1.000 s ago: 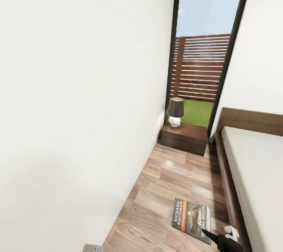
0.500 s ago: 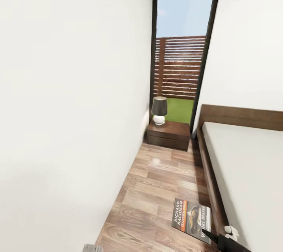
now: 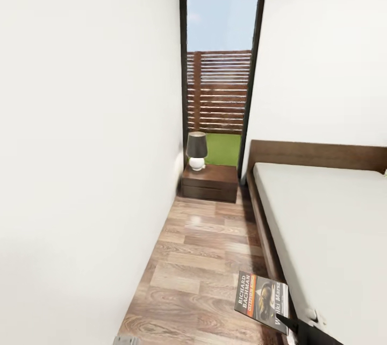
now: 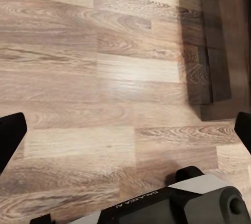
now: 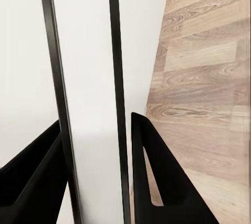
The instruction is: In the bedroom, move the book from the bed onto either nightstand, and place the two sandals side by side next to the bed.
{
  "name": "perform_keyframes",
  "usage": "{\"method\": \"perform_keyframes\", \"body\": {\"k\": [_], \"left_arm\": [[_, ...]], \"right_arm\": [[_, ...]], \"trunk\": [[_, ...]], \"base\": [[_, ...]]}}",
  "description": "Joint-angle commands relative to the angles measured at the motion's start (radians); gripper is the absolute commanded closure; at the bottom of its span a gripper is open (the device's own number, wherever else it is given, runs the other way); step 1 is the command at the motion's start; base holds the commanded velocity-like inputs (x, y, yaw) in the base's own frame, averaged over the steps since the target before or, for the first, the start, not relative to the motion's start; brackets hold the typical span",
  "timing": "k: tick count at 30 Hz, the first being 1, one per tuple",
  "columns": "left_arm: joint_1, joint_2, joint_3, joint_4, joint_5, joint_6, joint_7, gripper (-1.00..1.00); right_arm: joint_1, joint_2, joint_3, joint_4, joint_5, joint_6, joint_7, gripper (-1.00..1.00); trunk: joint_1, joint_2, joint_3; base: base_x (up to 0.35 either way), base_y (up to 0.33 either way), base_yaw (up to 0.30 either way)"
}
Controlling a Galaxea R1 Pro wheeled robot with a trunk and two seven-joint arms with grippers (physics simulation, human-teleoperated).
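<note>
The wood plank floor point(image 3: 204, 259) runs as a narrow strip between the white wall point(image 3: 80, 146) and the bed point(image 3: 322, 227). Closest in, the book point(image 3: 262, 302) hangs over that floor, pinched by its lower corner in the right gripper point(image 3: 287, 324), whose dark fingers point(image 5: 157, 177) close on its thin edge in the right wrist view. The left gripper point(image 4: 125, 135) is spread wide above bare planks, holding nothing. Over the last second the whole view has swung round, so the bed takes up more of the right side. Farther along, the nightstand point(image 3: 209, 182) with its small lamp point(image 3: 196, 150) now sits nearer the middle, below the tall window point(image 3: 220, 65). I'd say the robot is lining up to carry the book there; no sandals are in sight.
</note>
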Motion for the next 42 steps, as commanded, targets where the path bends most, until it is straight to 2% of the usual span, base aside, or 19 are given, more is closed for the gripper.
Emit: {"method": "perform_keyframes", "body": {"k": [1,19,26,32,42], "left_arm": [[0.0,0.0,0.008,0.001,-0.01,-0.005,-0.002,-1.0],[0.0,0.0,0.008,0.001,-0.01,-0.005,-0.002,-1.0],[0.0,0.0,0.008,0.001,-0.01,-0.005,-0.002,-1.0],[0.0,0.0,0.008,0.001,-0.01,-0.005,-0.002,-1.0],[0.0,0.0,0.008,0.001,-0.01,-0.005,-0.002,-1.0]], "right_arm": [[-0.001,0.0,0.001,0.0,-0.01,0.006,0.002,1.0],[-0.001,0.0,0.001,0.0,-0.01,0.006,0.002,1.0],[-0.001,0.0,0.001,0.0,-0.01,0.006,0.002,1.0],[-0.001,0.0,0.001,0.0,-0.01,0.006,0.002,1.0],[-0.001,0.0,0.001,0.0,-0.01,0.006,0.001,1.0]], "trunk": [[0.001,-0.001,0.0],[0.001,-0.001,0.0],[0.001,-0.001,0.0],[0.001,-0.001,0.0],[0.001,-0.001,0.0]], "base": [[0.103,0.0,-0.255],[0.272,0.0,-0.059],[0.046,0.0,-0.254],[0.015,0.0,-0.063],[0.277,0.0,-0.003]]}}
